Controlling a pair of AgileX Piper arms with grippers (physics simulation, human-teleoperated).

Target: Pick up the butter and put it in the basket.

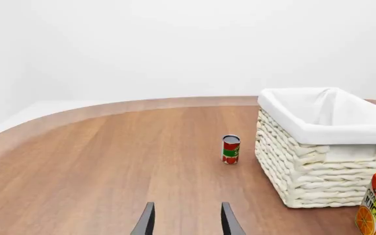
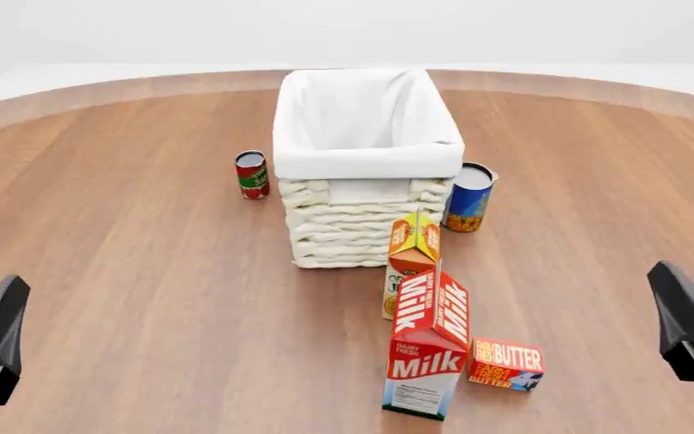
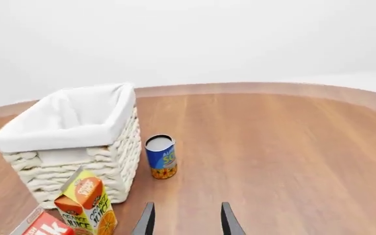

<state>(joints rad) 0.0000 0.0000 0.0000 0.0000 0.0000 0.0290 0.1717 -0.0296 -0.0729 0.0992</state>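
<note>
Partly cut off: milk carton [image 3: 44, 226] | left claw [image 1: 186, 220] | right claw [image 3: 186, 219]

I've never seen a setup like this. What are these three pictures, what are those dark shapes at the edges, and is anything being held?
These are simulator renders of a two-armed robot at a round wooden table. One picture looks down from above and behind the arms; the other two come from a camera on each arm's wrist. The dark shapes are the left pincer and the right pincer, both open and holding nothing.

On the table stand a large cream woven basket with a white cloth lining, a small red can on its left, a blue can on its right, an orange juice carton, a tall red milk carton, and a small flat red-orange butter box beside the milk carton.
</note>
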